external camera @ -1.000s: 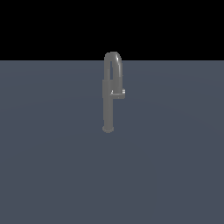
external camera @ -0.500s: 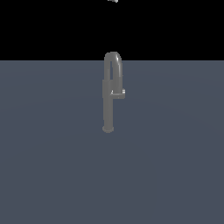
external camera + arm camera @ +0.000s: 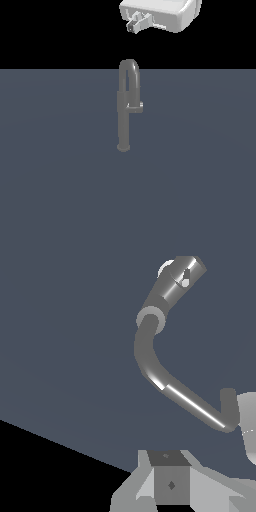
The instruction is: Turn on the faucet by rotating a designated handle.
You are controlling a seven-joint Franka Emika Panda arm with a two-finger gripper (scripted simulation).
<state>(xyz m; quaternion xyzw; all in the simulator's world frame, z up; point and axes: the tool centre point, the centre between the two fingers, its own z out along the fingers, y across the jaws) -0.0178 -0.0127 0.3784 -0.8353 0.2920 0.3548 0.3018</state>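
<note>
The faucet (image 3: 124,120) is a slim dull-grey column on a small round base, topped by a narrow gooseneck spout (image 3: 129,67). The handle (image 3: 137,106) is a short stubby lever sticking out at mid-height toward the exterior view's right. My gripper (image 3: 136,24) hangs from its white hand high above the spout, a little toward the exterior view's right, touching nothing. Its fingers sit together, so it reads as shut and empty. In the wrist view the faucet (image 3: 150,356) is seen from above, beyond my gripper (image 3: 170,476). I cannot pick out the handle there.
The faucet stands on a flat dark blue-grey surface (image 3: 60,200) that fills the lower part of the exterior view. A pale rounded shape (image 3: 247,426) sits at the wrist view's edge; I cannot tell what it is.
My gripper has come down into the exterior view from above. It was out of view a second ago, a sliver half a second ago. The faucet and handle have not moved.
</note>
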